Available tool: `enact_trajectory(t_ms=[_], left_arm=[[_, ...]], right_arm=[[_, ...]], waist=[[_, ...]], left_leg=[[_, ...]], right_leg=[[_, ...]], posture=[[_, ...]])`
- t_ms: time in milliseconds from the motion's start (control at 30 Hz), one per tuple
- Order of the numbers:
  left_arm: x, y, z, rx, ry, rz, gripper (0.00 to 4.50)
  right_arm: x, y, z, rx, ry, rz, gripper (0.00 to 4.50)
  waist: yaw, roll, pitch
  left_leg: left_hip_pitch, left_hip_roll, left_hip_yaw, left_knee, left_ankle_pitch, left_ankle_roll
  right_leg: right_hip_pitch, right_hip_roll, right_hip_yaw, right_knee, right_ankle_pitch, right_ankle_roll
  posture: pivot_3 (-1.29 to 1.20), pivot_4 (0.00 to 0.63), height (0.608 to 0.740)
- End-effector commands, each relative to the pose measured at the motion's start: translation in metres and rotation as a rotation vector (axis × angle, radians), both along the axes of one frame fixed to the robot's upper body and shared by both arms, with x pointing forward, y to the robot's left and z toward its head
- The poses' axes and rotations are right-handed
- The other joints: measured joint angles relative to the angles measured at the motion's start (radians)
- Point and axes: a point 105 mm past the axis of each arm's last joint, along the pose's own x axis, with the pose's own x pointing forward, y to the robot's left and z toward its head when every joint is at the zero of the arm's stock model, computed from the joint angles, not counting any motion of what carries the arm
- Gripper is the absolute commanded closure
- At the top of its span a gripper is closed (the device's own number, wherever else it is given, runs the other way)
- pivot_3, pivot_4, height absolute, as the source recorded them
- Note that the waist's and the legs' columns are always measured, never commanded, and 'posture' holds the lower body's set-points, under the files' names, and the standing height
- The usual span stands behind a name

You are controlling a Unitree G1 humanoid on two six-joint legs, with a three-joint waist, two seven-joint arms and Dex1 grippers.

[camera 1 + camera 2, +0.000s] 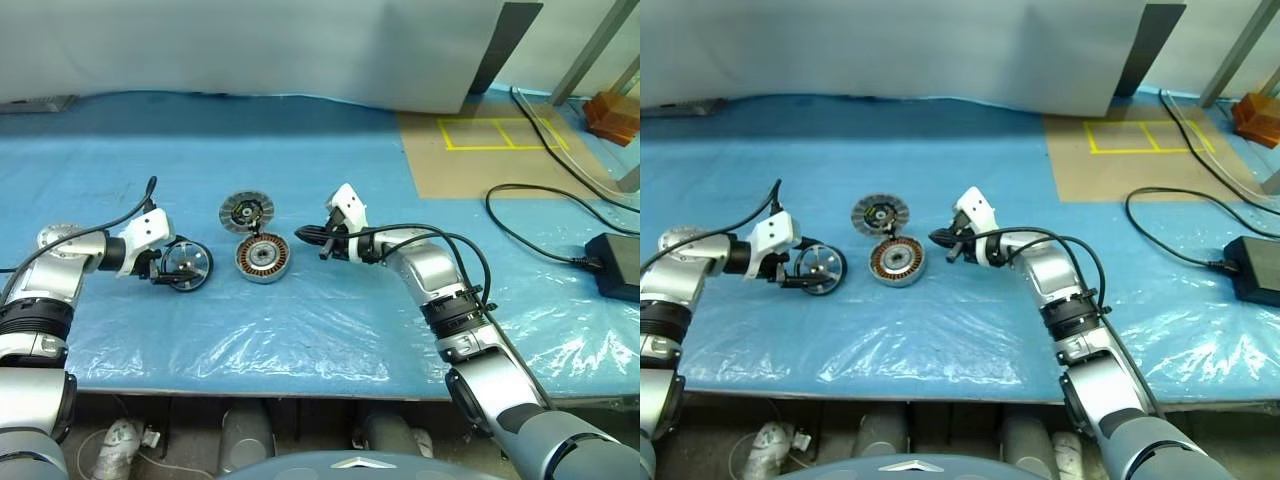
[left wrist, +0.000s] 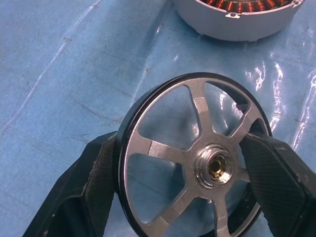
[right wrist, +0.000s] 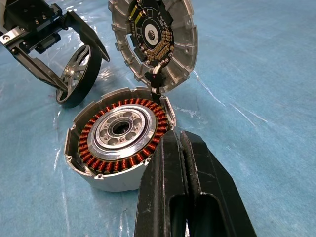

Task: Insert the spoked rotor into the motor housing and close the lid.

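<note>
Blue plastic-covered table (image 1: 330, 150): left of housing (image 1: 263, 258), left gripper (image 2: 197, 163) clamping tilted rotor (image 1: 187, 264) for insertion; lid (image 1: 246, 212) hinged open behind; right gripper (image 3: 181, 148) shut, touching nothing.

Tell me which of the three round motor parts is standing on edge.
The spoked rotor, the wheel furthest left between the left tool's fingers. The motor housing sits flat, copper windings up, and the lid lies behind it.

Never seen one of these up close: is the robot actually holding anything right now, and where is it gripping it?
The left gripper holds the spoked rotor by opposite sides of its dark rim. The right gripper is shut on nothing.
</note>
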Motion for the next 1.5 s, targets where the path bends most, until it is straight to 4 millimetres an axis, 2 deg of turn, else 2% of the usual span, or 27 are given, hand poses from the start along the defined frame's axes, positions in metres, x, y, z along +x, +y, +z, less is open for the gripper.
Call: enact_trajectory(t_ms=[33, 167, 267, 367, 467, 600, 733, 900, 1067, 1333, 1500], left_arm=[[-0.003, 0.000, -0.020, 0.008, 0.041, 0.046, 1.08], [0.005, -0.005, 0.002, -0.105, 0.010, 0.067, 1.08], [0.002, -0.012, 0.022, -0.203, 0.015, 0.051, 1.08], [-0.004, -0.018, 0.030, -0.233, 0.026, 0.026, 1.08], [-0.011, -0.034, 0.040, -0.290, 0.035, -0.015, 1.08], [-0.022, -0.049, 0.041, -0.287, 0.043, -0.073, 1.08], [-0.023, -0.063, 0.053, -0.354, 0.033, -0.089, 1.08], [-0.007, -0.079, 0.053, -0.423, -0.001, -0.044, 1.08], [-0.001, -0.097, 0.047, -0.466, 0.000, -0.045, 1.08], [0.009, -0.095, 0.039, -0.464, 0.014, -0.004, 1.08], [0.006, -0.094, 0.033, -0.429, 0.060, -0.019, 1.08]], right_arm=[[-0.001, 0.003, 0.006, 0.014, -0.028, 0.011, 4.50], [-0.001, 0.003, 0.005, 0.013, -0.026, 0.011, 4.50], [0.000, 0.001, 0.005, 0.018, -0.020, 0.008, 4.50], [0.003, -0.005, 0.007, 0.033, -0.008, -0.013, 4.50], [0.008, -0.014, 0.008, 0.042, 0.002, -0.050, 4.50], [0.012, -0.024, 0.007, 0.035, 0.007, -0.088, 4.50], [0.011, -0.029, 0.004, 0.028, 0.012, -0.099, 4.50], [0.011, -0.032, 0.004, 0.030, 0.017, -0.117, 4.50], [0.010, -0.034, 0.002, 0.022, 0.021, -0.123, 4.50], [0.006, -0.033, -0.001, 0.014, 0.025, -0.122, 4.50], [0.007, -0.036, -0.002, 0.007, 0.023, -0.135, 4.50]], waist=[[0.000, 0.001, 0.000], [0.004, 0.002, -0.001], [0.004, 0.000, 0.000], [0.002, -0.002, 0.002], [0.001, -0.003, 0.002], [0.000, -0.003, 0.002], [-0.002, -0.004, 0.003], [-0.003, -0.004, 0.003], [-0.003, -0.004, 0.003], [-0.004, -0.004, 0.003], [-0.003, -0.004, 0.003]], left_leg=[[0.000, 0.000, 0.000, 0.000, 0.000, 0.000], [0.000, 0.000, 0.000, 0.000, 0.000, 0.000], [-0.001, 0.000, 0.000, 0.001, 0.000, 0.000], [-0.003, 0.001, 0.000, 0.000, 0.000, 0.000], [-0.006, 0.002, 0.000, -0.001, 0.000, 0.000], [-0.008, 0.002, 0.000, -0.002, 0.000, 0.000], [-0.007, 0.002, 0.000, -0.001, 0.000, 0.000], [-0.007, 0.002, 0.000, 0.000, 0.000, 0.000], [-0.007, 0.002, 0.000, 0.000, 0.000, 0.000], [-0.007, 0.002, 0.000, 0.001, 0.000, 0.000], [-0.007, 0.002, 0.000, 0.001, 0.000, 0.000]], right_leg=[[0.000, 0.000, 0.000, 0.000, 0.000, 0.000], [0.000, -0.001, 0.000, 0.001, 0.000, 0.000], [0.000, -0.001, 0.000, 0.000, 0.000, 0.000], [-0.001, 0.000, -0.001, -0.001, 0.000, 0.000], [-0.004, 0.001, -0.002, -0.002, 0.000, 0.000], [-0.005, 0.001, -0.003, -0.003, 0.000, 0.000], [-0.005, 0.002, -0.003, -0.002, 0.000, 0.000], [-0.005, 0.001, -0.002, -0.001, 0.000, 0.000], [-0.005, 0.001, -0.002, -0.001, 0.000, 0.000], [-0.005, 0.002, -0.002, -0.001, 0.000, 0.000], [-0.005, 0.002, -0.002, -0.001, 0.000, 0.000]], posture=[[0.00, 0.150, 0.740], [0.00, 0.150, 0.740], [0.00, 0.150, 0.740], [0.00, 0.150, 0.740], [0.00, 0.150, 0.740], [0.00, 0.150, 0.740], [0.00, 0.150, 0.740], [0.00, 0.150, 0.740], [0.00, 0.150, 0.740], [0.00, 0.150, 0.740], [0.00, 0.150, 0.740]])
